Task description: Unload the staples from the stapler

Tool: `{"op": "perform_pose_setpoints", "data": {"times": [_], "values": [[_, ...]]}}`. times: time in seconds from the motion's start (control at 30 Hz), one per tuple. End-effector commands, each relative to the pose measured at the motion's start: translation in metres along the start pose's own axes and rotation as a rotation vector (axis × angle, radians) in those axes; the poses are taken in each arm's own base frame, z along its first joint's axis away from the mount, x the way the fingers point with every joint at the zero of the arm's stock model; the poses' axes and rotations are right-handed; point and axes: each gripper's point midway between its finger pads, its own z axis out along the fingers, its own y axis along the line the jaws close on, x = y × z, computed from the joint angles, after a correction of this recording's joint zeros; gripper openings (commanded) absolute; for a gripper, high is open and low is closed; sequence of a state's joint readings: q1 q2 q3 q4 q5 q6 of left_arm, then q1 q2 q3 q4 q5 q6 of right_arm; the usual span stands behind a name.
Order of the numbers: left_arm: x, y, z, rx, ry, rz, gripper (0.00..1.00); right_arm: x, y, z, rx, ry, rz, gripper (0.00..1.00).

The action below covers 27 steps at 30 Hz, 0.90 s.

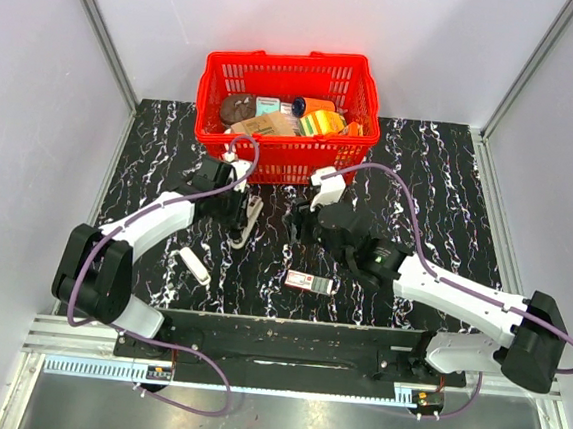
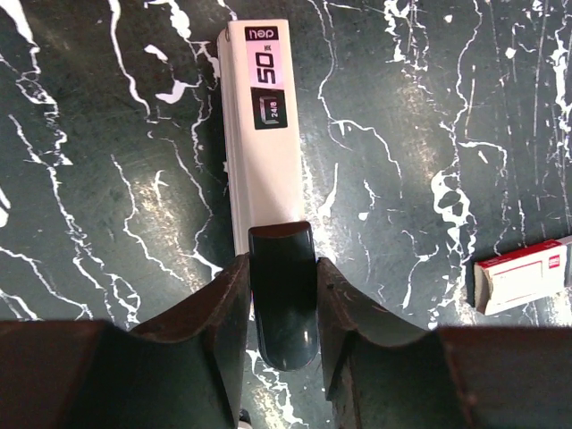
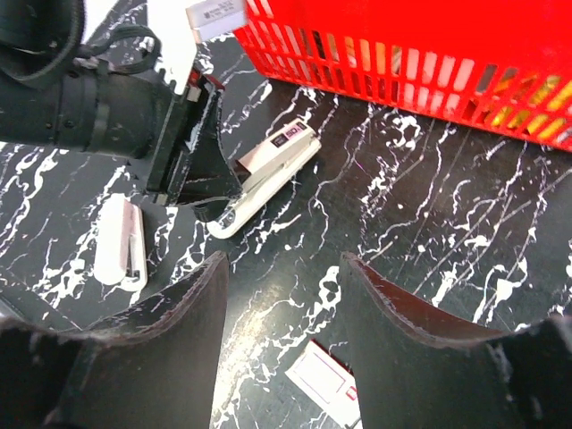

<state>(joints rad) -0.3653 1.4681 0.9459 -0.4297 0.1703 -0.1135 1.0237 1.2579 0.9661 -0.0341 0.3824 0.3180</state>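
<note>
Pinning the stapler [image 2: 259,152] flat on the desk [image 2: 429,134] just near of the red basket [image 1: 284,154], the left hand [image 2: 282,277] grips its dark front end, probably to steady it, while the right hand [image 3: 281,268] hangs open and empty just to its right, free to empty it.

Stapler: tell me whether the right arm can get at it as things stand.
Probably yes. The right gripper is open with bare table between it and the stapler; the left gripper grips only the front end, leaving the rear free.
</note>
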Motion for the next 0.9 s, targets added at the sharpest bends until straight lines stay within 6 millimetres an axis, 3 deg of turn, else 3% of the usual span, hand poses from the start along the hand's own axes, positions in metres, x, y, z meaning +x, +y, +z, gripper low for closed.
{"op": "perform_pose_setpoints", "data": {"times": [0.0,0.07,0.3,0.4,0.53,0.63,0.7,0.87], "values": [[-0.027,-0.025,-0.004,0.1,-0.12,-0.029,0.4,0.006,-0.014,0.001,0.09,0.027,0.031,0.58],[-0.023,-0.026,-0.004,0.103,-0.119,-0.029,0.48,0.01,-0.016,0.003,0.111,0.042,0.039,0.57],[-0.022,-0.035,-0.011,0.147,-0.108,-0.004,0.56,0.018,-0.015,0.006,0.124,0.082,0.061,0.56],[-0.03,-0.041,-0.037,0.187,-0.14,0.044,0.61,0.032,-0.01,0.014,0.137,0.135,0.072,0.58],[-0.026,-0.047,-0.077,0.255,-0.188,0.143,0.73,0.059,0.0,0.032,0.206,0.234,0.068,0.71],[-0.024,-0.028,-0.1,0.213,-0.235,0.192,0.78,0.083,0.009,0.05,0.266,0.317,0.073,0.78],[-0.026,-0.008,-0.118,0.179,-0.272,0.171,0.79,0.088,0.019,0.064,0.278,0.347,0.064,0.8],[-0.02,0.041,-0.146,0.2,-0.288,0.038,0.97,0.096,0.041,0.104,0.288,0.391,0.047,0.85]]}}
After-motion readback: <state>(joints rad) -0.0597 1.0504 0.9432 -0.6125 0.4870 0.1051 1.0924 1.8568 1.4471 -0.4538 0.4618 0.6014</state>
